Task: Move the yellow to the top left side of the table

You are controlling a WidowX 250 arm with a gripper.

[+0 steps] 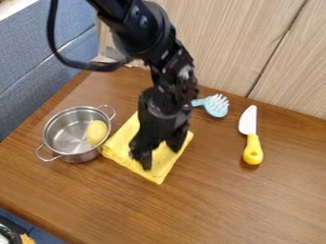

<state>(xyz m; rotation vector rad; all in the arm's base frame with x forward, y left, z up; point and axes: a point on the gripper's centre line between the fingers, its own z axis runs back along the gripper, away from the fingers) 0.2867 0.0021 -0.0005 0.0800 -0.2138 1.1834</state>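
"What are you working with out there, biggest first?"

"The wooden table (210, 205), with its top left corner as my goal. Next my black arm (137, 33), in from the top edge and bent steeply down over the middle. At its end, the claw (160, 158) points almost straight down, fingers apart, one nearer the camera."

"Is it gripping anything?"

"Nothing I can make out. It hangs over the yellow cloth (117, 144), which I take for our 'yellow'. That's folded flat near the middle of the table, so I'd want a pinch from above; the spread suits that. Whether the tips touch it, I can't tell."

"And the rest?"

"The metal pot (81, 157) sits just beside the cloth, on its left. I'd lift before heading for the corner, or I might knock a handle. The knife (253, 137) lies well off to the right, blade toward me, and the blue brush (213, 106) lies behind the cloth, bristles up. Smallest, a yellow oval piece (96, 132) rests inside the pot, contained at its right side."
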